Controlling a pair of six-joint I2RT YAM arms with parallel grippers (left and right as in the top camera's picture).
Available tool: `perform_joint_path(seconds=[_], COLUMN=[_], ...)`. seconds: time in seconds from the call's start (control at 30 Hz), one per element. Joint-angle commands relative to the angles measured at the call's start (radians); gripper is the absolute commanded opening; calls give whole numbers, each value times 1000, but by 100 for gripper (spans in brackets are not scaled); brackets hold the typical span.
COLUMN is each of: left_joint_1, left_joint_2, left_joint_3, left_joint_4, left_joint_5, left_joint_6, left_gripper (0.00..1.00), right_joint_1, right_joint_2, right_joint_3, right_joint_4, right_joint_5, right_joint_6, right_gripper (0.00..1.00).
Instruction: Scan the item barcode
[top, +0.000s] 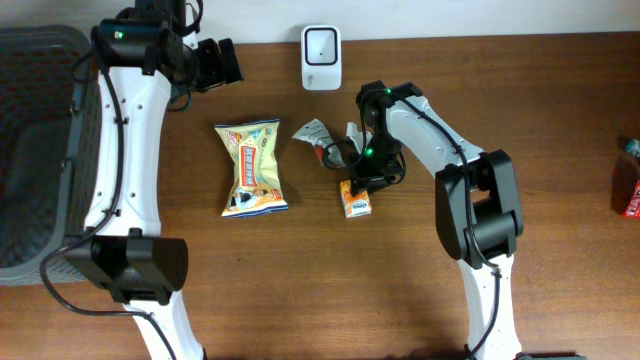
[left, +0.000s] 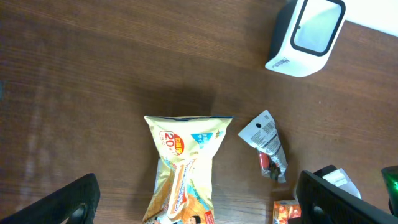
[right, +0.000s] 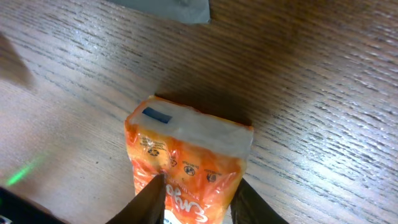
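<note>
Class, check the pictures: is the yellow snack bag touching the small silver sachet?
Apart. The left wrist view shows a strip of bare wood between the yellow snack bag and the silver sachet.

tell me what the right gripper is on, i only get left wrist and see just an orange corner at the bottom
observer: right wrist shows the right gripper with a finger on each side of a small orange packet lying on the table; I can't confirm a firm pinch.
operator: is it at the scanner yet
observer: no, overhead has it well short of the scanner, with a crumpled sachet roughly between them.
operator: anything off my frame
observer: overhead shows a dark basket at the table's left end.
</note>
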Motion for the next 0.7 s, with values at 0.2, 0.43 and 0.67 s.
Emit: perform_joint_path(seconds=[0.2, 0.43, 0.67], left_joint_1=[6, 6, 6], left_joint_2=[-9, -9, -9], left_joint_3=[1, 0, 0], left_joint_4=[-2, -2, -2], left_joint_5=[-11, -11, -11], left_joint_6=[-7, -6, -7], left_gripper=[99, 99, 99], right_joint_1=[-2, -3, -53], right_joint_2=[-31, -31, -32], right_joint_3=[-45, -56, 43], right_joint_4=[32, 28, -64], right_joint_5=[17, -15, -420], right_joint_6=[10, 86, -82], right_gripper=[16, 4, 4])
